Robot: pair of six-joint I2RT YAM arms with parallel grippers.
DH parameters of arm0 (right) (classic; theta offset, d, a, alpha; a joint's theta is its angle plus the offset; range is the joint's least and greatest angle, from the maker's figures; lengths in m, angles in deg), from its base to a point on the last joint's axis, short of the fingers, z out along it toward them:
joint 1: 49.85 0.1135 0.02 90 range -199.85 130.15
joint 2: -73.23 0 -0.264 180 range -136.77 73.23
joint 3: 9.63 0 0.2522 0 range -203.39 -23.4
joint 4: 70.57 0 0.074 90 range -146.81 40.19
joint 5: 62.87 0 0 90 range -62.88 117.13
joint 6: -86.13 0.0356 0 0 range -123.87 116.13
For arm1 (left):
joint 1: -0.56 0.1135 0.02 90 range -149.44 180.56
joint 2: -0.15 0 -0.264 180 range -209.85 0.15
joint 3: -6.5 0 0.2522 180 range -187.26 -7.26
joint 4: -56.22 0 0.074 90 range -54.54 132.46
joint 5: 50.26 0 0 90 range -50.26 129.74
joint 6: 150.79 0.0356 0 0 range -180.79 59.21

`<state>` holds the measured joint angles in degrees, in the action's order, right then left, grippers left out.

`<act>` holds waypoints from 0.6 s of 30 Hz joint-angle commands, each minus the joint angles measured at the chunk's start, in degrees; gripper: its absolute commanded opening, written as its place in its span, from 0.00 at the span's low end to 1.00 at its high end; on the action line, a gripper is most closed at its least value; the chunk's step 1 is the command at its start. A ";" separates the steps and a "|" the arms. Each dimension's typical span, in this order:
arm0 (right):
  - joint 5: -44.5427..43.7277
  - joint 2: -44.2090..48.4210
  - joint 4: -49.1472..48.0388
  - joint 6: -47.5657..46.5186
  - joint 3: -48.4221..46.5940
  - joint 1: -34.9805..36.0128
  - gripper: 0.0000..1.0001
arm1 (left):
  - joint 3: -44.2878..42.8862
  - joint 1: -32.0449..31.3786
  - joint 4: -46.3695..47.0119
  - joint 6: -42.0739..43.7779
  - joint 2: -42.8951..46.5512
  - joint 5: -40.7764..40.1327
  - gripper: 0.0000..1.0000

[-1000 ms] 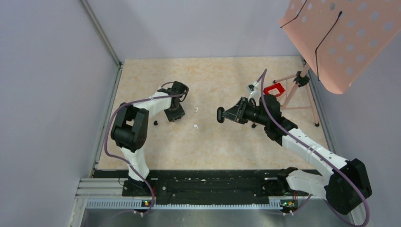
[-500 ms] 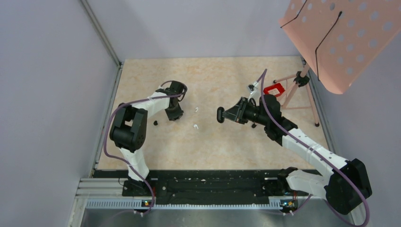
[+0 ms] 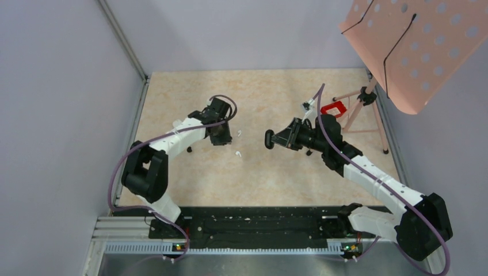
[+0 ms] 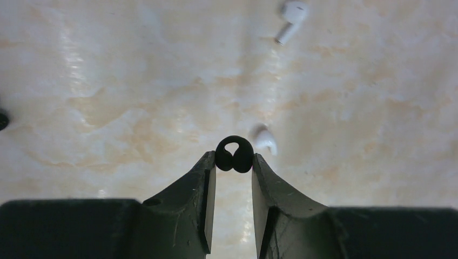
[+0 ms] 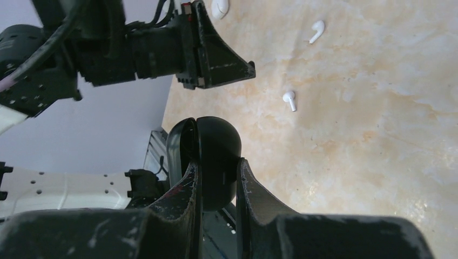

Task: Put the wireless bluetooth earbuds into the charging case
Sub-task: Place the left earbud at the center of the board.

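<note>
Left gripper (image 4: 233, 158): jaws nearly together, pinching a black earbud (image 4: 234, 154) at the very fingertips. The bud is lifted clear of the table (image 4: 108, 65).

Left arm (image 3: 172, 138): elbow folded at left of the top view, forearm running up-right, wrist bent so the fingers point down at the table left of centre.

Right gripper (image 5: 217, 162): clamped on the black charging case (image 5: 216, 140), whose lid (image 5: 181, 143) stands open on the left side in the wrist view.

Right arm (image 3: 368, 175): stretched diagonally from lower right toward frame centre, gripper roughly level, case at its tip facing the left gripper, with a gap between them.

Two white stemmed buds lie loose on the table. One (image 4: 264, 139) is just behind the held black bud, the other (image 4: 291, 13) is at the top of the left wrist frame.

A dark blob (image 4: 2, 118) sits at the left edge of that frame, cut off, so no ID.

A peach pegboard panel (image 3: 414, 46) on a tripod is in the upper right.
</note>
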<state>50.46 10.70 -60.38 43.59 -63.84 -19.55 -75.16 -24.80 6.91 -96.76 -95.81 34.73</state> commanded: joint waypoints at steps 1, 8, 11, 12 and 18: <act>-3.13 0.66 2.12 -2.97 -5.20 -0.70 0.00 | -0.10 -4.15 1.29 1.60 3.08 5.70 0.28; -6.75 4.17 7.29 -5.50 -7.58 -2.61 0.00 | -4.05 -10.12 5.16 -1.73 -1.85 9.83 0.28; -8.78 6.26 9.29 -6.37 -7.97 -2.62 0.00 | -6.64 -11.56 5.54 -2.38 -6.04 10.73 0.28; -9.23 6.81 9.89 -6.66 -7.98 -2.70 0.00 | -6.86 -12.08 5.86 -2.56 -7.06 10.71 0.28; -10.84 8.65 11.56 -7.19 -7.14 -2.71 0.00 | -7.48 -13.04 6.37 -3.04 -10.99 12.28 0.51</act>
<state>41.82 17.59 -49.89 37.78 -68.63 -21.65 -80.65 -37.50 11.74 -99.08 -105.56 45.13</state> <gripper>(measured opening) 0.156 0.415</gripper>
